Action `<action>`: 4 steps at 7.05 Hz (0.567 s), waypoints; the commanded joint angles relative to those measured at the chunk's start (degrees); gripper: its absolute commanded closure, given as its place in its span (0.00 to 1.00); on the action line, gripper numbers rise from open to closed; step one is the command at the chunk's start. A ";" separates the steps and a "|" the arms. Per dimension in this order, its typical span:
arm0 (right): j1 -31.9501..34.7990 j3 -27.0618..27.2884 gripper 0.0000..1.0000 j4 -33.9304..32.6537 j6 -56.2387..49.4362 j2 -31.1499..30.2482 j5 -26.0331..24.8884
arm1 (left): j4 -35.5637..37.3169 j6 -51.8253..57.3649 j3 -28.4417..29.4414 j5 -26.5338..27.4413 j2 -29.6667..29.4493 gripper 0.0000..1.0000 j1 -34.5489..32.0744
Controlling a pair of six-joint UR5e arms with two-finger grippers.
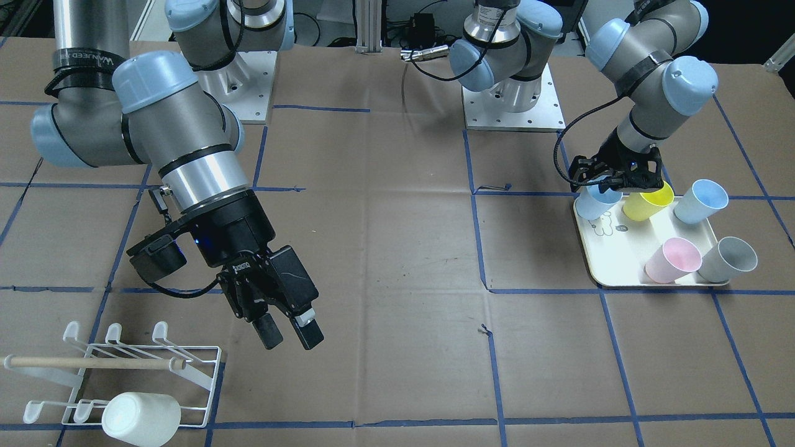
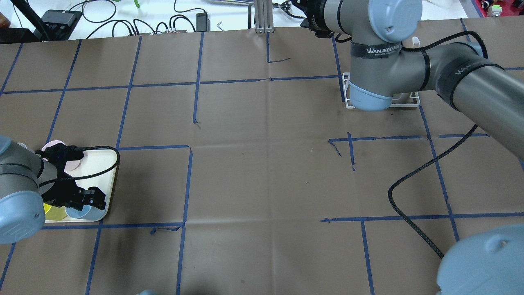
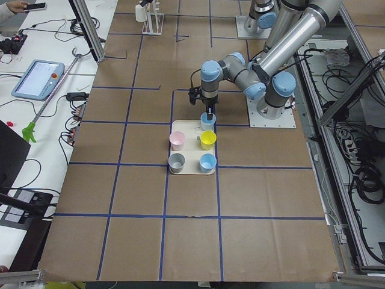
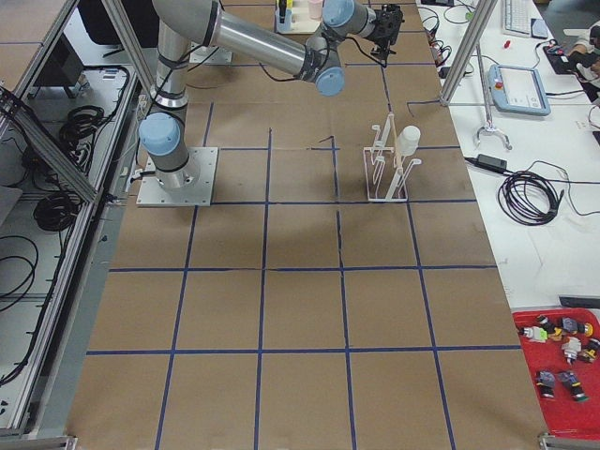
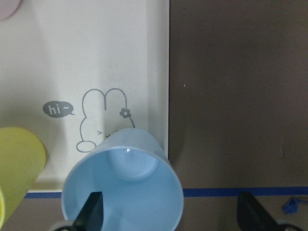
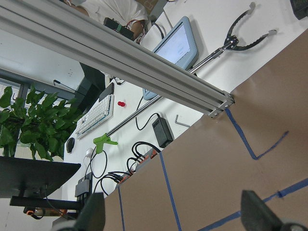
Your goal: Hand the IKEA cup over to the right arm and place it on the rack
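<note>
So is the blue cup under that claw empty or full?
Empty: in the left wrist view the light-blue cup shows a bare bottom.

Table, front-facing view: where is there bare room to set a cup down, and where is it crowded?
The widest bare patch is the brown paper mid-table, between the right tool and the tray. Another runs along the view's bottom edge, from the rack to below the tray. Crowded: the tray, with five cups, and the rack, holding a white cup.
</note>
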 commanded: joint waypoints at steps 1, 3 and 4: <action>-0.13 0.18 0.00 -0.17 0.85 0.10 0.74 | -1.02 -0.38 -0.13 0.02 0.06 1.00 0.00; -0.30 -0.08 0.00 -0.17 0.93 0.10 0.74 | -1.03 -0.29 0.22 0.11 0.84 1.00 0.00; -0.31 0.27 0.00 -0.17 0.93 0.18 0.74 | -1.03 -0.29 0.57 2.03 1.28 1.00 0.00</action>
